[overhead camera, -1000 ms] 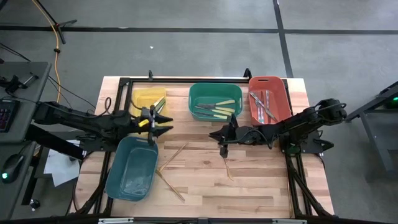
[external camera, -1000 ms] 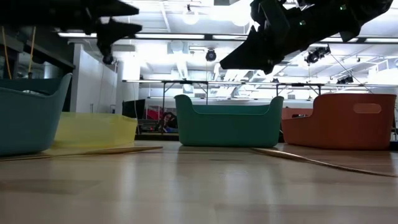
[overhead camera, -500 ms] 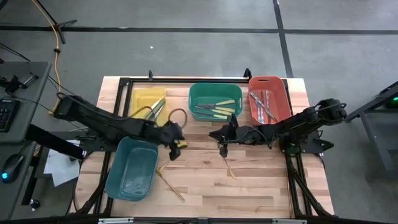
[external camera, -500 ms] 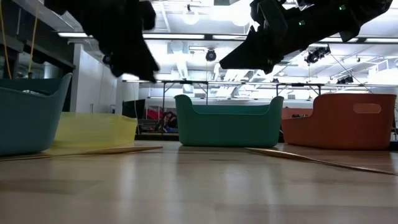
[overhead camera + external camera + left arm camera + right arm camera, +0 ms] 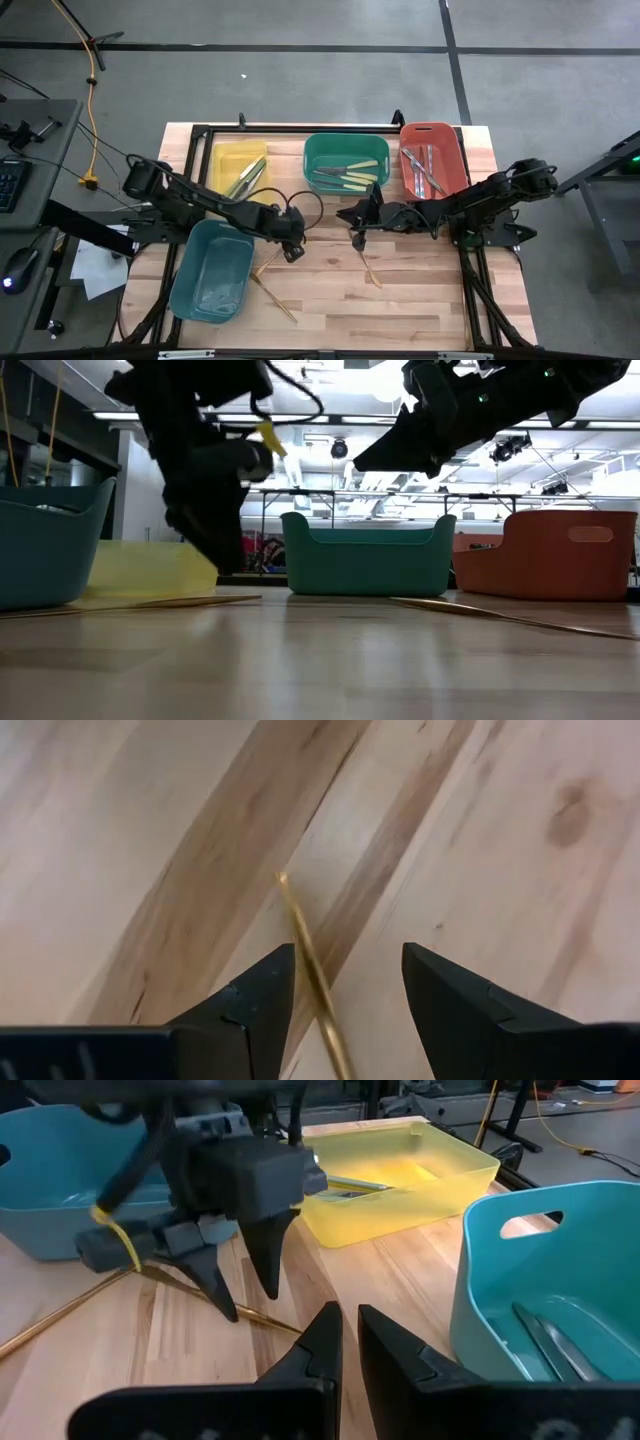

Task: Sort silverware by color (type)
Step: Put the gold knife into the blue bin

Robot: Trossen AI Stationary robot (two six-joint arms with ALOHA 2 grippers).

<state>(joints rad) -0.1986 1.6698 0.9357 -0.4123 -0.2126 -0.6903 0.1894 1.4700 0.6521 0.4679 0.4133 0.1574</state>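
My left gripper [image 5: 291,247] points down, open, just above the table's middle. Its fingers stand on either side of a tan wooden utensil [image 5: 305,945] without touching it; that utensil [image 5: 267,263] lies flat on the table. A second wooden utensil [image 5: 275,298] lies nearer the near edge, and a third [image 5: 370,272] lies under my right gripper [image 5: 358,238]. My right gripper hovers shut and holds nothing. The right wrist view shows my left gripper [image 5: 250,1302] over the wooden utensil [image 5: 275,1320].
Along the far edge stand a yellow bin [image 5: 226,158] with green-handled utensils, a green bin [image 5: 312,150] with yellow-handled ones and a red bin [image 5: 455,160] with silver ones. A teal bin [image 5: 190,290] sits near left, close to my left arm.
My left arm has swung from beside the yellow bin toward the table's middle and near edge. Its gripper has come down, pointing at the table, and stands astride the wooden utensil. The utensils have not moved, except the one under my right gripper, which has shifted slightly.
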